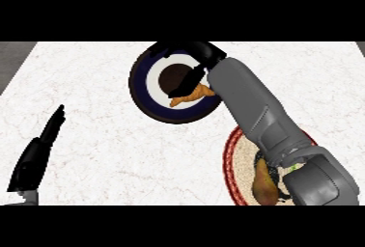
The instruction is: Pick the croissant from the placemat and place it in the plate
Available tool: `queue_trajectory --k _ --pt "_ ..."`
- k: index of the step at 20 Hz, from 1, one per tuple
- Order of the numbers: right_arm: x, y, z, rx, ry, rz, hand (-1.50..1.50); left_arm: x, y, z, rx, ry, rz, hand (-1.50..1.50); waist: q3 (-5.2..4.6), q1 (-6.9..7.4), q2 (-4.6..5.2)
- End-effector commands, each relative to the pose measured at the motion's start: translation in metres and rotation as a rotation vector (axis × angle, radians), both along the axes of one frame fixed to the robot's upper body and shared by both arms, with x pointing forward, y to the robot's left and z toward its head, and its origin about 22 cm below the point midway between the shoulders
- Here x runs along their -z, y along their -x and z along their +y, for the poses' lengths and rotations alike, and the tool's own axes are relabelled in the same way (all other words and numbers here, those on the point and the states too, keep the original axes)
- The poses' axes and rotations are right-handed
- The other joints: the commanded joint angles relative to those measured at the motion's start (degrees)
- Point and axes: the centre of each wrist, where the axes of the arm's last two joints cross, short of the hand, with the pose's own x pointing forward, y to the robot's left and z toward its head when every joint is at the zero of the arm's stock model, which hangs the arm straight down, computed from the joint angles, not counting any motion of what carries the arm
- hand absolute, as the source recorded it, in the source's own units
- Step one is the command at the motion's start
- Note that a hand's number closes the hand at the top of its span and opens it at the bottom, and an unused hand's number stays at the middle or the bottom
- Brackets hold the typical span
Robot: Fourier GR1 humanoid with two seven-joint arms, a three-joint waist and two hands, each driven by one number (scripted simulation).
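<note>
A dark blue plate (146, 89) with a white ring and a brown centre lies at the counter's far middle. The orange croissant (191, 97) rests on the plate's lower right part, its right end hidden by my grey forearm. My right hand (202, 52) hovers over the plate's far side with fingers spread to the left. Its thumb (188, 80) points down, its tip just at the croissant, without curling round it. The round woven placemat (239, 157) with a red rim lies near right, under my right forearm. My left hand (37, 153) rests open at the left edge.
A brown, pear-shaped item (263, 185) lies on the placemat, just left of my right arm. The white marble counter ends at a dark strip along the far left.
</note>
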Motion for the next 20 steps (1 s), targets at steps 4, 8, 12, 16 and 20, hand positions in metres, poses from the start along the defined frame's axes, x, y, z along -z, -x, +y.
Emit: queue_trajectory --k 4,8,12,16,20 --pt "0.005 -0.005 -0.026 0.129 -0.32 0.099 -1.5 -0.006 0.002 -0.003 0.001 0.006 -0.005 0.0 0.09 -0.04 0.16" --pt "-0.014 -0.016 -0.059 0.272 -0.377 0.151 -1.5 -0.007 -0.003 -0.001 -0.004 -0.011 -0.014 0.0 0.04 0.3 0.64" --pt "-0.011 -0.02 -0.109 0.297 -0.488 0.223 -1.5 -0.002 0.0 -0.002 0.018 -0.013 -0.028 0.0 0.08 0.74 1.03" --pt "-0.001 -0.017 -0.141 0.314 -0.594 0.247 -1.5 -0.007 0.001 -0.01 0.035 0.006 -0.028 0.0 0.19 2.3 1.59" --pt "-0.011 -0.016 -0.18 0.283 -0.637 0.188 -1.5 -0.01 -0.008 -0.014 0.053 0.01 -0.034 0.0 0.25 2.72 2.21"
